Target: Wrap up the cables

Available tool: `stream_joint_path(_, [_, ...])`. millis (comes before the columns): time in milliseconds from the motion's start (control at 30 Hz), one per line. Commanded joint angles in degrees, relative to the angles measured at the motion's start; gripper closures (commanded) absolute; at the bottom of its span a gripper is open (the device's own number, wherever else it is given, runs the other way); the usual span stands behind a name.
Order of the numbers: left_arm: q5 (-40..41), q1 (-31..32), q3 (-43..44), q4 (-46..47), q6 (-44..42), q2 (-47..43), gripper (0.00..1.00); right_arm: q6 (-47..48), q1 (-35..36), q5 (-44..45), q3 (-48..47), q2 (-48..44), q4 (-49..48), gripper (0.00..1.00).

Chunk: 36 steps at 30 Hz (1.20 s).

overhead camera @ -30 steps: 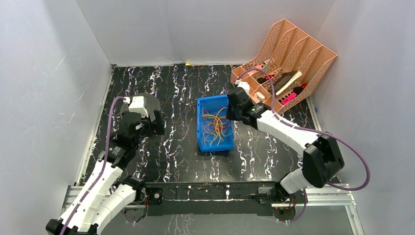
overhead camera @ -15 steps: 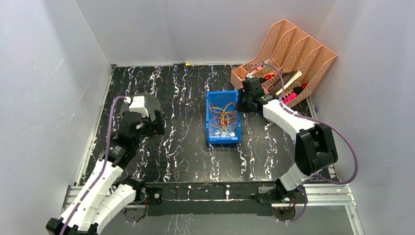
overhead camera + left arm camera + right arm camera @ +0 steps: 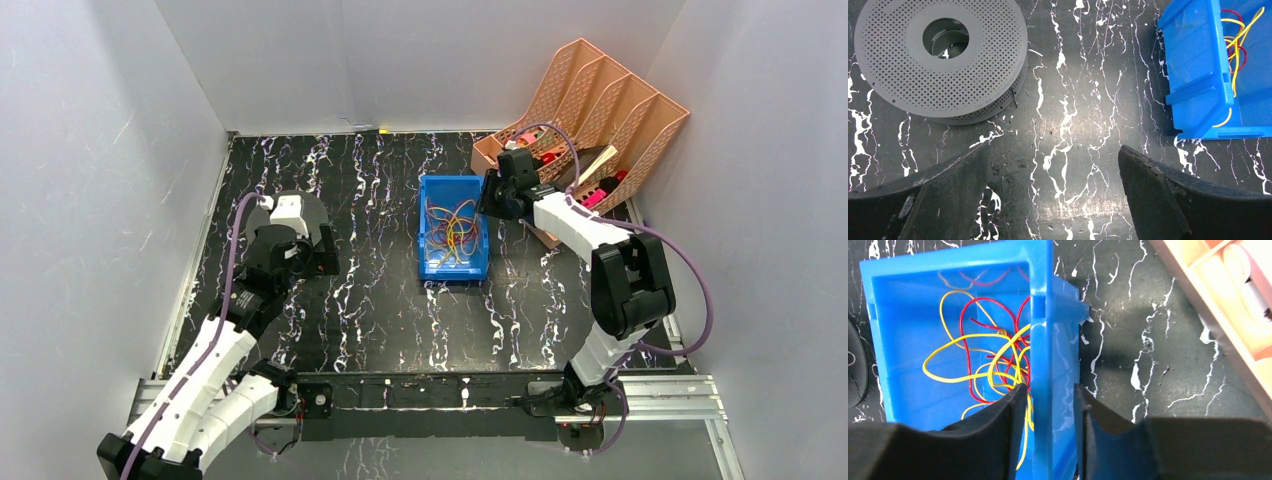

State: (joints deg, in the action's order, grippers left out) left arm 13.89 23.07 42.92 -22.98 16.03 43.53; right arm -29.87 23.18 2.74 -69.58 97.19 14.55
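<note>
**Work surface.** One black tabletop with white marble veining (image 3: 370, 300) carries three items: one blue rectangular plastic bin (image 3: 423, 225), one grey perforated plastic spool (image 3: 978, 65) and one peach-coloured lattice file rack (image 3: 600, 110).

**Cables.** The thin yellow and red cables (image 3: 455, 228) lie in one loose tangle inside the blue bin. Two colours are present; the number of separate strands cannot be told. In the left wrist view, one yellow loop lies inside the bin's wall at a corner.

**Bin.** The bin stands on the table near the centre, just beside the file rack and well apart from the spool.

**Spool.** The spool lies flat at the left side of the table, with one round hub opening at its centre. No cable is on it.

**File rack.** The rack sits in the far right corner, tilted back, with four compartments. The items in them are too small to identify.

**Right gripper** (image 3: 1049, 390). Its two fingers straddle the bin's right wall, one inside among the cables and one outside, and are opening around that wall.

**Left gripper** (image 3: 1053, 150). Its two fingers stand wide apart above bare tabletop, between spool and bin, holding nothing.
</note>
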Motion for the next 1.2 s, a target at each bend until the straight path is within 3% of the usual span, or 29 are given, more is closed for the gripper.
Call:
stream_joint_path(0, [-0.4,0.1,1.9,-0.1,-0.4,0.5,0.02,1.2,-1.0,-0.9,-3.8,0.0,-3.2,0.44])
stream_joint_path(133, [-0.2,0.1,1.9,0.1,-0.2,1.6,0.02,1.1,-1.0,-0.4,-3.2,-2.5,-2.9,0.18])
stream_joint_path(233, [0.1,0.1,2.0,0.2,0.1,2.3,0.02,1.0,-1.0,0.5,-2.6,-5.1,-1.6,0.09])
stream_joint_path(600, [3.8,0.1,4.6,0.6,2.0,11.2,0.02,-0.7,-0.5,0.5,6.3,-20.7,1.2,0.07])
stream_joint_path(967, [6.9,-4.0,17.7,-1.1,1.7,33.0,0.02,-3.4,0.3,-7.0,15.2,-34.3,1.4,0.07])
stream_joint_path(1167, [-2.4,-11.2,20.4,0.8,2.5,39.8,0.02,-3.2,0.4,-9.6,16.9,-37.0,1.6,0.06])
